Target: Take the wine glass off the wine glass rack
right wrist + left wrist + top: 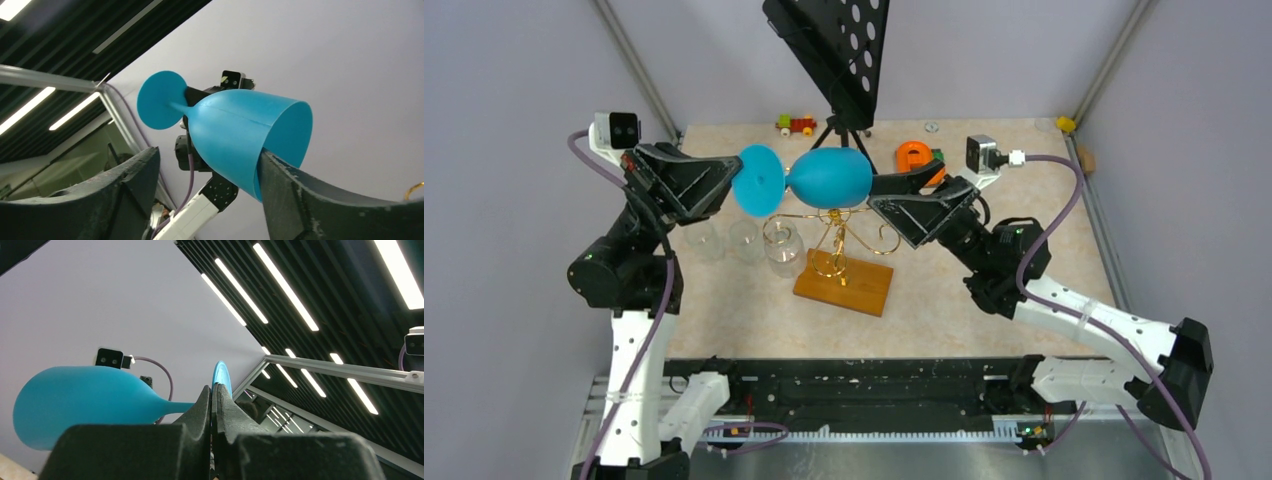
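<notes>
A blue wine glass [829,177] hangs level in the air above the wine glass rack [836,240], a gold wire tree on an orange-brown wooden base [844,284]. The glass is clear of the rack's arms. My left gripper [727,182] is shut on the glass's round foot [221,374], and the bowl [85,402] shows beside its fingers [200,407]. My right gripper [906,188] is open at the bowl's mouth. In the right wrist view one finger [300,195] reaches inside the rim of the bowl [235,135]. The other finger [125,185] stands apart from the outer wall.
Three clear glass jars [782,246] stand left of the rack. A black perforated music stand [834,50] on a tripod rises behind it. A toy train [796,124], an orange object [914,155] and a small yellow piece [1064,124] lie at the back.
</notes>
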Motion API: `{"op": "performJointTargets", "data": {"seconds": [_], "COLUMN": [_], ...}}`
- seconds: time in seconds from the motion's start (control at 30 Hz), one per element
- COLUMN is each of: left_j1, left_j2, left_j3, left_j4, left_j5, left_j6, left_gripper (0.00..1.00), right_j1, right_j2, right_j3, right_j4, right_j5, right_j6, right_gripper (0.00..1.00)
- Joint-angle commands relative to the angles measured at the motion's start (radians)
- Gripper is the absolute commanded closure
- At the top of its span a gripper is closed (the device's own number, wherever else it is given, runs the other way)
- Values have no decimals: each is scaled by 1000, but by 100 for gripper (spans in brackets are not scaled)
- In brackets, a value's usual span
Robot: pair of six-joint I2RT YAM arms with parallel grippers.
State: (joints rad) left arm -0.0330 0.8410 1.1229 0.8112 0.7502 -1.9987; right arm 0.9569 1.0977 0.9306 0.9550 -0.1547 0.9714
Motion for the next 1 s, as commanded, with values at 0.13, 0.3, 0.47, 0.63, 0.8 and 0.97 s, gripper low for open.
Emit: {"op": "performJointTargets", "data": {"seconds": [0.13, 0.3, 0.47, 0.63, 0.8, 0.97], "left_j1": [-7, -7, -7, -7, -7, -7], "left_j2": [-6, -13, -44, -87, -113, -133], "left_j3": [-15, -29, -4, 4, 15, 18], "left_j4": [91, 81, -20, -141, -294, -489], "left_j5": [-31, -42, -38, -51, -24, 21], "left_j6": [-38, -5, 115, 282, 489, 716], "left_gripper": [100, 89, 50, 26, 19, 18], "right_j1": [-9, -9, -8, -9, -9, -8], "right_j2": [58, 57, 12, -69, -198, -349], "right_j3": [86, 91, 92, 92, 98, 132], "right_j4": [230, 224, 129, -16, -212, -462], "right_j5": [-228, -245, -216, -144, -18, 175], "right_j6": [37, 35, -31, -139, -300, -465], "right_gripper": [48, 96, 100, 100, 100, 100]}}
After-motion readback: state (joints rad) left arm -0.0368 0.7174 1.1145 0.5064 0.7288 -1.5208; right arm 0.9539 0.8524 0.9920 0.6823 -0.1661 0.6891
